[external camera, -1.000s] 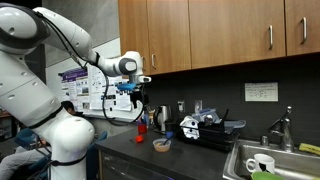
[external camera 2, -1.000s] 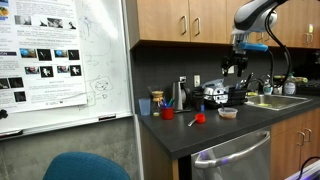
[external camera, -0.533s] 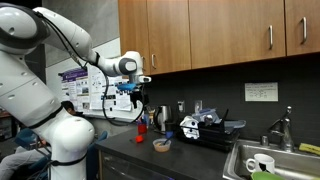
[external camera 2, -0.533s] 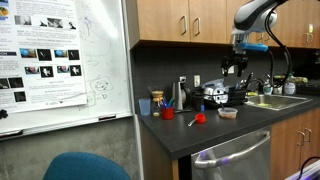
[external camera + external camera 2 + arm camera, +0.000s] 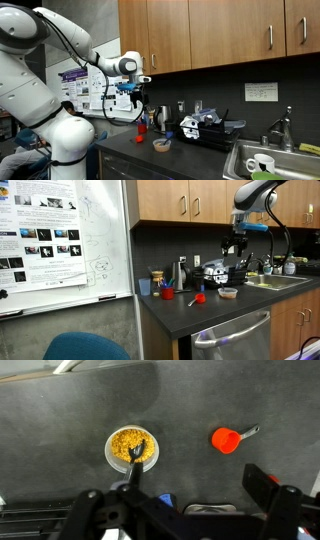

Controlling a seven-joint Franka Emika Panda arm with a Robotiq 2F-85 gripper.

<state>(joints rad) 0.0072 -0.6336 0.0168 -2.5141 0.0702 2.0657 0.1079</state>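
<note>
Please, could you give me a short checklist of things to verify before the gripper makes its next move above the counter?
1. Gripper open and empty: ok, jaws wide apart in the wrist view.
2. Gripper high over the dark grey countertop: ok.
3. Small white bowl of yellow grains upright: ok.
4. Black utensil resting in the bowl: ok.
5. Red plastic scoop lying apart from the bowl: ok.
6. Scoop's contents: none.

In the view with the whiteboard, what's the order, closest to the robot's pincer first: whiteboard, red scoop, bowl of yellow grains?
1. The bowl of yellow grains: on the counter, almost under the pincer.
2. The red scoop: on the counter, off toward the whiteboard.
3. The whiteboard: on the wall past the counter's end.
</note>
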